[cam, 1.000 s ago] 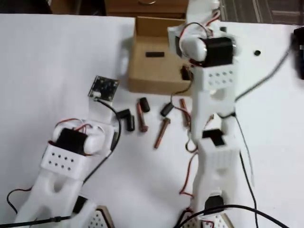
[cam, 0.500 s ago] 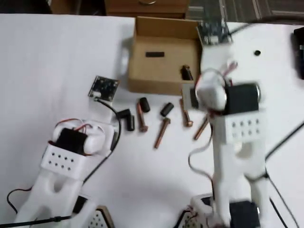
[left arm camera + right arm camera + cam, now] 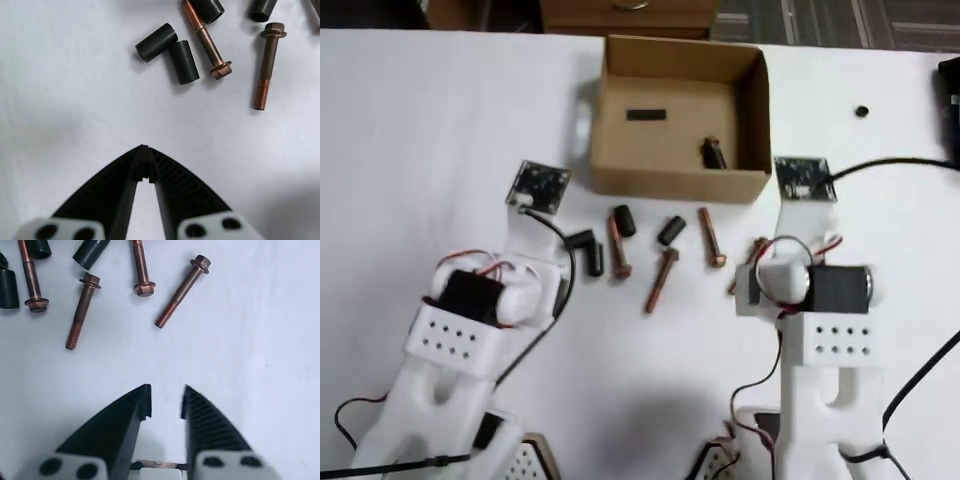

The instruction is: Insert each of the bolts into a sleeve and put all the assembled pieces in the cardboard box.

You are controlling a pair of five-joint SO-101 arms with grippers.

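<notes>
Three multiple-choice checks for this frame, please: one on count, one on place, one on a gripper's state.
1. How many loose bolts lie on the table? A) two B) four C) six
2. Where is the assembled piece? A) in the cardboard box B) on the table C) in a gripper
3. The right gripper is: A) open B) shut on a bolt C) shut, empty
Answers: 1B, the right wrist view shows four; 2A, it lies inside the box walls; 3A, a gap parts its fingers.
</notes>
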